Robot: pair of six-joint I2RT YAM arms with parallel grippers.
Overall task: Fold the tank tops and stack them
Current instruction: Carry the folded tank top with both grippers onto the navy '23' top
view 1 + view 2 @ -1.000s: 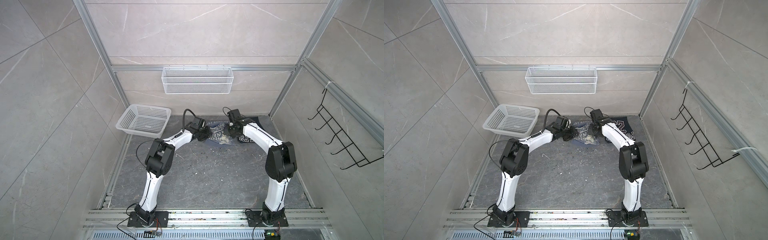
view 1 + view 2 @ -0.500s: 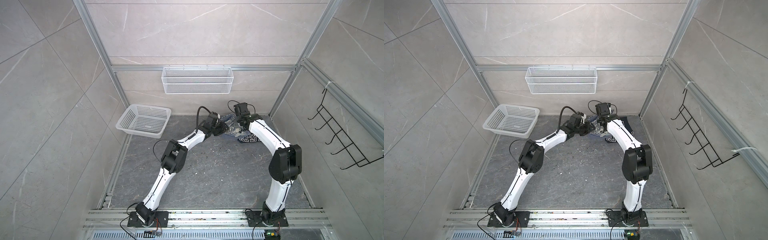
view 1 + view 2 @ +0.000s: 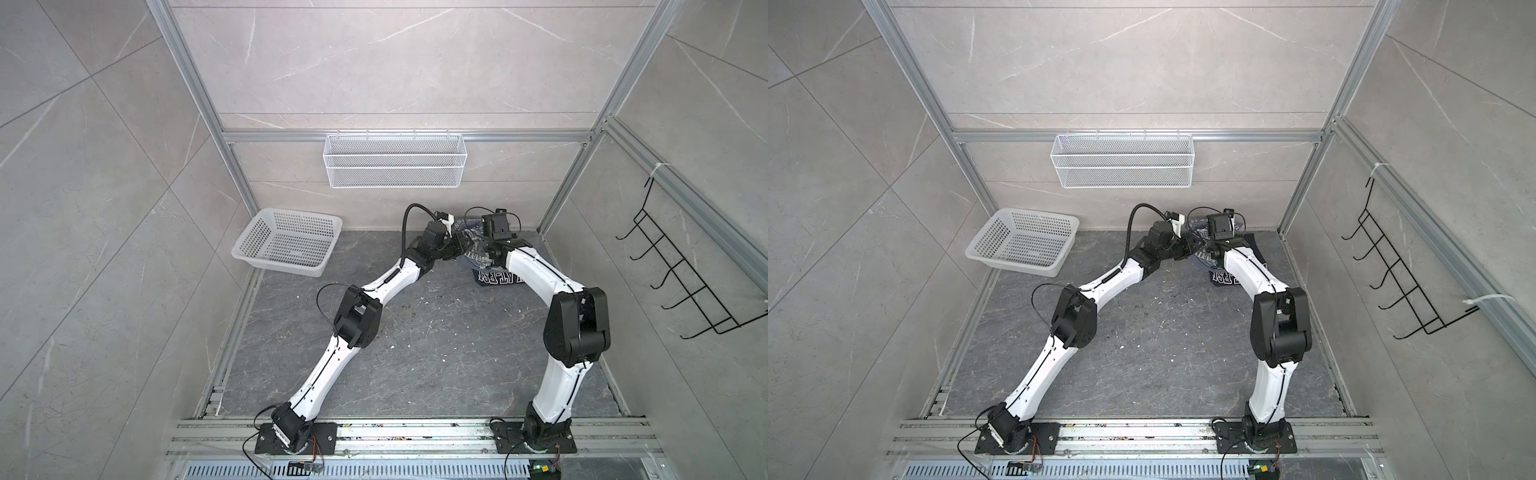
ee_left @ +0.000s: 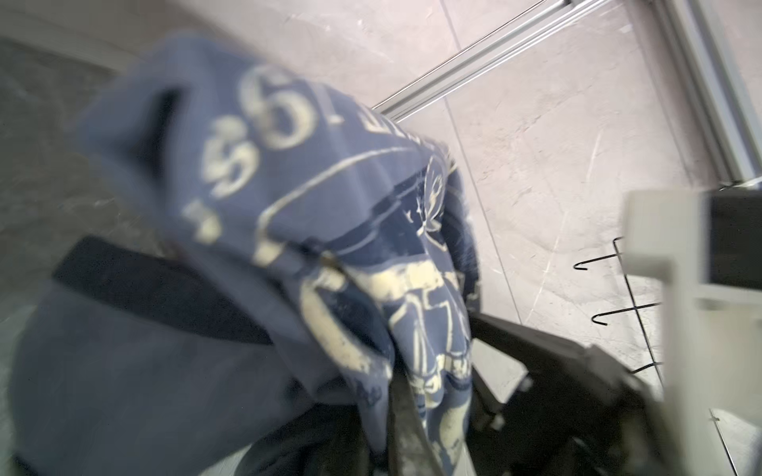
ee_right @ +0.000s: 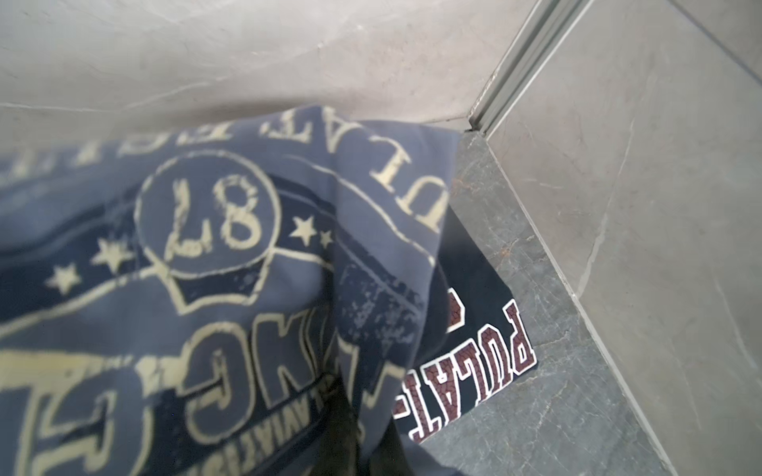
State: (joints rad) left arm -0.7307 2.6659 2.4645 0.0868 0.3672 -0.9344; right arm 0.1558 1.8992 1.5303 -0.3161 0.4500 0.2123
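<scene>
Slate-blue cloth hangs bunched between your two grippers at the back right of the dark stone floor (image 3: 415, 340), close to the corner post. This slate-blue tank top (image 3: 471, 246) is lifted and crumpled. In the right wrist view its cream print shows a circled 87, stars and arched letters.

Your left gripper (image 3: 456, 246) reaches in from the left, jaws pinched tight on a gathered fold of that top. In the left wrist view, which is blurred, the cloth funnels down into the dark fingers (image 4: 406, 432).

Your right gripper (image 3: 487, 252) meets the same top from the right, clamped closed on it. The cloth hides most of its jaws, and in the right wrist view only a dark finger (image 5: 350, 437) shows at the edge, with the fabric folded around it.

The navy tank top (image 3: 498, 277) lies flat on the floor below. The hanging cloth partly covers it, and your right forearm crosses it in both top views. Its dark-red, white-edged letters show, and one edge lies near the right wall.

The white plastic basket (image 3: 297, 213) sits at the back left, well apart from both tops. A wire shelf (image 3: 395, 166) hangs on the back wall and a black hook rack (image 3: 681, 274) on the right wall.
</scene>
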